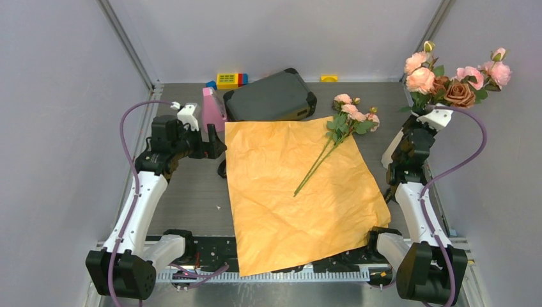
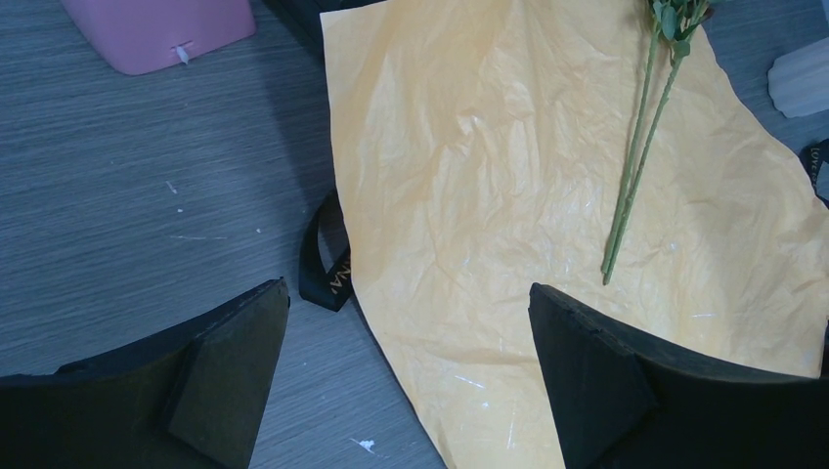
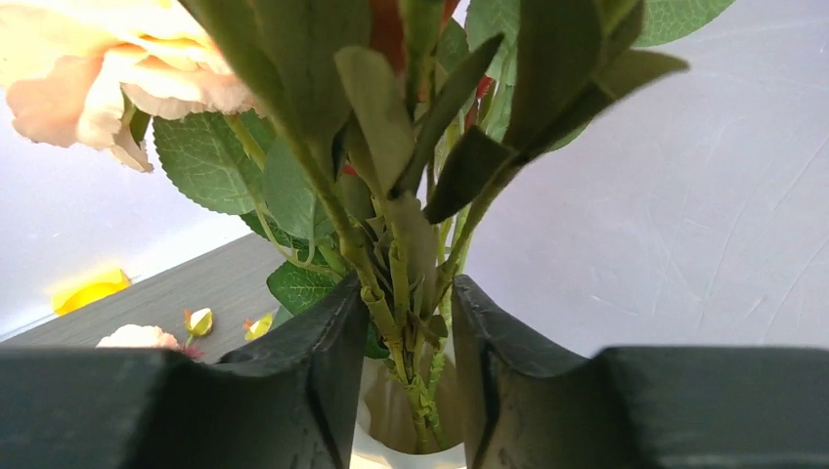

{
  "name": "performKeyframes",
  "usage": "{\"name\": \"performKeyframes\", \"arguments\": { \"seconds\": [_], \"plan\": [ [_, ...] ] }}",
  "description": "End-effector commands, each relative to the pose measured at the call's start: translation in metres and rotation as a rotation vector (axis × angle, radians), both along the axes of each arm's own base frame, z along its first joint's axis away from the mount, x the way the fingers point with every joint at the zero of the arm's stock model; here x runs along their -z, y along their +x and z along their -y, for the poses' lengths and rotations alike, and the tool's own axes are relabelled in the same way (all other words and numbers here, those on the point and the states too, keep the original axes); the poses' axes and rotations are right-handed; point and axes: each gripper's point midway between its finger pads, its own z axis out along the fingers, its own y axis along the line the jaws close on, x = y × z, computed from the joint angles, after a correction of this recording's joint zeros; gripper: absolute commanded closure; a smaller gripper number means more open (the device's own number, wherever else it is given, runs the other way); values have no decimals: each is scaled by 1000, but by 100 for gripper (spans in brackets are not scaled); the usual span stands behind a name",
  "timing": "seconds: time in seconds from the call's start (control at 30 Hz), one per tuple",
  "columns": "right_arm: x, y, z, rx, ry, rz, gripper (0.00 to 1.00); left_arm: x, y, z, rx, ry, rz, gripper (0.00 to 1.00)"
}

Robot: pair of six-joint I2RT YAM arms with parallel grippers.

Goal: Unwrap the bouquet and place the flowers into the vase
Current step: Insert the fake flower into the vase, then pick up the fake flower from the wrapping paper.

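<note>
The main bunch of flowers is up at the far right corner of the table. In the right wrist view the stems run down into the mouth of the vase. I can't tell how deep they sit.

The right gripper has its fingers a narrow gap apart on either side of the stems. I honestly can't tell if it's pinching them or just bracketing them.

What worries me is the weight. It's a big leafy head on a small narrow vase (classic top-heavy setup), and the blooms lean out toward the right wall. If the stems are only shallowly in, letting go could tip the whole thing over. Leaves also crowd right against the fingers, so pulling back could snag one and drag the vase along.

There's also a smaller sprig lying across the flat orange paper, well apart from the vase. Poking it into that crowded neck could knock the vase too.

The left gripper hangs wide and empty over the paper's left edge, near the black ribbon.
</note>
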Motion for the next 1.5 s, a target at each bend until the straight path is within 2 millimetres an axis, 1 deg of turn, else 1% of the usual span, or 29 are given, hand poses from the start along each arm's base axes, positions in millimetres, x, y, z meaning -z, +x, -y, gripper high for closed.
{"name": "performKeyframes", "arguments": {
  "seconds": [0.0,0.03,0.1,0.13,0.17,0.2,0.27,0.33,0.4,0.5,0.67,0.7,0.73,0.8,0.9,0.93,0.97,1.0,1.03,1.07,1.1,1.13,1.17,1.2,1.27,1.3,1.33,1.37,1.47],
  "plan": [
    [-19,-7,1,10,19,94,55,-9,3,3,10,-27,37,5],
    [-19,-7,0,7,21,94,54,-10,3,3,11,-26,38,5],
    [-17,-9,0,9,27,95,47,-10,2,3,10,-26,40,5],
    [-16,-9,0,11,29,94,38,-10,2,3,10,-27,39,4],
    [-16,-11,0,14,31,95,32,-9,2,3,11,-27,37,4],
    [-14,-11,0,17,32,91,25,-9,2,3,13,-27,35,4],
    [-13,-13,-2,13,31,97,19,-9,2,4,13,-29,34,4],
    [-11,-14,-5,9,31,99,17,-9,2,4,14,-29,33,4],
    [-14,-17,-9,1,32,115,15,-9,2,4,13,-31,33,4],
    [-14,-22,-20,-23,37,129,12,-9,2,4,13,-34,29,4],
    [-11,-31,-43,-78,48,137,12,-8,2,5,15,-40,22,5],
    [-10,-32,-44,-78,50,135,12,-7,2,6,18,-42,19,5],
    [-10,-32,-54,-103,57,133,12,-8,1,7,22,-46,17,5],
    [-9,-34,-62,-117,65,137,12,-5,1,8,30,-49,3,7],
    [-7,-35,-76,-156,131,153,12,1,0,9,30,-40,-24,8],
    [-6,-36,-85,-189,155,151,12,4,-1,9,25,-36,-36,8],
    [-8,-37,-89,-204,169,159,12,5,-1,9,19,-33,-46,9],
    [-3,-36,-97,-231,201,146,12,6,-2,12,15,-32,-61,10],
    [-6,-38,-101,-248,218,153,12,8,-3,16,16,-35,-75,10],
    [2,-37,-108,-274,250,125,12,10,-5,22,15,-40,-87,11],
    [0,-38,-113,-292,274,129,12,11,-7,30,21,-44,-93,11],
    [11,-39,-117,-303,318,97,12,14,-9,38,25,-38,-95,11],
    [10,-40,-121,-319,342,95,12,15,-9,47,29,-34,-85,11],
    [21,-39,-129,-351,381,55,12,19,-14,62,54,-29,-85,11],
    [35,-40,-141,-398,444,7,12,25,-16,85,79,-39,-89,11],
    [46,-41,-148,-424,465,-36,13,28,-17,97,98,-52,-93,11],
    [50,-41,-152,-439,501,-42,14,32,-17,109,112,-62,-100,12],
    [59,-42,-160,-471,521,-77,14,35,-18,122,129,-67,-104,13],
    [76,-43,-173,-511,595,-118,17,47,-18,156,173,-66,-110,14]
  ]
}}
